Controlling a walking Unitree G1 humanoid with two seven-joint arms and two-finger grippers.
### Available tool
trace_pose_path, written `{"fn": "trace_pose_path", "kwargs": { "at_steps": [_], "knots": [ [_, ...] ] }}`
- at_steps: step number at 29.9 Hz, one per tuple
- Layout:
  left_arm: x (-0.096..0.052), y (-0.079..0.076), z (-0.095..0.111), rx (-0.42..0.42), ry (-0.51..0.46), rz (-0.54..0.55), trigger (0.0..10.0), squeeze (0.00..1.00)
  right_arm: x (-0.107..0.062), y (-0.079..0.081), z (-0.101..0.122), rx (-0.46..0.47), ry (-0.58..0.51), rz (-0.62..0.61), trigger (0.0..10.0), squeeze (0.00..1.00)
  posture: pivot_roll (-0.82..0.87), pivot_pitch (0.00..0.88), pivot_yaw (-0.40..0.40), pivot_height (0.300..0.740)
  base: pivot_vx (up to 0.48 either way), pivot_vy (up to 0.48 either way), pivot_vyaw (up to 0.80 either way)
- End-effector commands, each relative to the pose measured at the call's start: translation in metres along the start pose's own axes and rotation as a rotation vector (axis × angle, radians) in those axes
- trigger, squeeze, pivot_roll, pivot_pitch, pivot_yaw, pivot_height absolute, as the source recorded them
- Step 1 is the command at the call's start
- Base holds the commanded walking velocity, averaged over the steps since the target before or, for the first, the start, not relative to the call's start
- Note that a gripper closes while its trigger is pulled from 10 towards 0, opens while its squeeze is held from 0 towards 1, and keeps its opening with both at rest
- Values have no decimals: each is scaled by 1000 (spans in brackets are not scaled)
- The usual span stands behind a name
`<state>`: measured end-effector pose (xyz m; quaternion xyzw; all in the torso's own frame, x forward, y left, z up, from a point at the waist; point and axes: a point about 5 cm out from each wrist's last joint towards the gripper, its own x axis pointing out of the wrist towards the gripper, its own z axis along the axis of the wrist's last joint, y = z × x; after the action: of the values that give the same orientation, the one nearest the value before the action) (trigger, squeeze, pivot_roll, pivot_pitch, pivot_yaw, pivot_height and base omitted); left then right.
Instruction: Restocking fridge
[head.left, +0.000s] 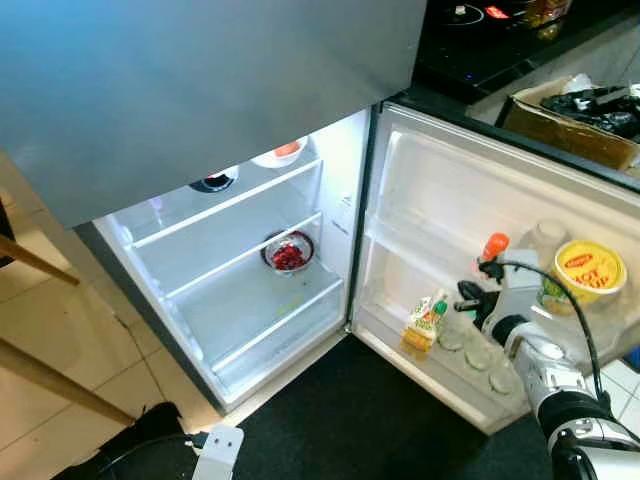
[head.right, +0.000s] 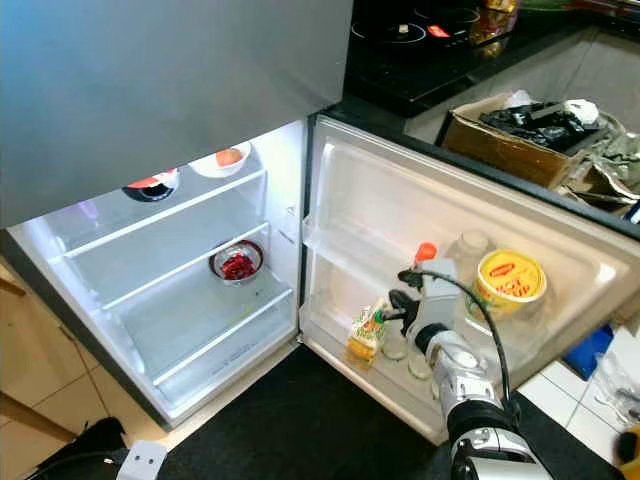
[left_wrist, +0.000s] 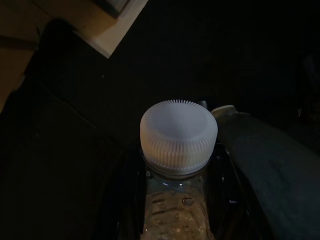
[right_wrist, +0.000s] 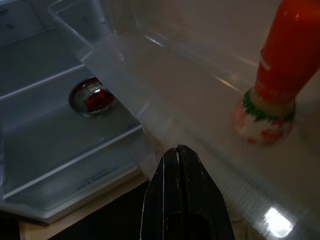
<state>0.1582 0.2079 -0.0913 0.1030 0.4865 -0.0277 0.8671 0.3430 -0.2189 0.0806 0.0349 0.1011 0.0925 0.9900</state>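
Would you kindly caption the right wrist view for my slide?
Right gripper, fingers shut, at the fridge door shelf near an orange-capped bottle.

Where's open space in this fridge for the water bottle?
Bare: lowest shelf around the bowl of red food, and the floor below it. Crowded: door rack around right gripper, with juice carton and yellow tub. Left gripper holds the water bottle.

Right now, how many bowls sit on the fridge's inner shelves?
3. A glass bowl of red food on the lowest shelf; a white bowl and a dark bowl on the top shelf. Others may be hidden.
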Motion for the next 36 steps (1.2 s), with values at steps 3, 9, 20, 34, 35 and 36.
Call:
{"fn": "trace_pose_path", "kwargs": {
  "at_steps": [3,9,20,34,35,36],
  "knots": [
    [-1,-4,-7,-9,23,-13,10000,0,-13,2,-40,66,143,-20,10000,0,-82,107,-28,740,0,0,0],
    [-1,-4,-7,-12,19,-16,10000,0,-47,7,-104,145,350,-79,10000,0,-82,107,-28,740,0,0,0],
    [-1,-4,-5,-13,12,-18,10000,0,-117,7,-178,255,624,-257,10000,0,-80,104,-23,740,0,0,-366],
    [-1,-5,-5,-8,14,-15,10000,0,-133,12,-192,266,669,-284,10000,0,-80,104,-18,740,0,0,-789],
    [-1,-4,-5,-7,14,-15,10000,0,-133,13,-192,263,667,-283,10000,0,-80,104,-18,740,0,0,0],
    [-1,-4,-5,-7,14,-15,10000,0,-132,13,-192,262,663,-280,10000,0,-80,104,-18,740,0,0,0]
  ]
}}
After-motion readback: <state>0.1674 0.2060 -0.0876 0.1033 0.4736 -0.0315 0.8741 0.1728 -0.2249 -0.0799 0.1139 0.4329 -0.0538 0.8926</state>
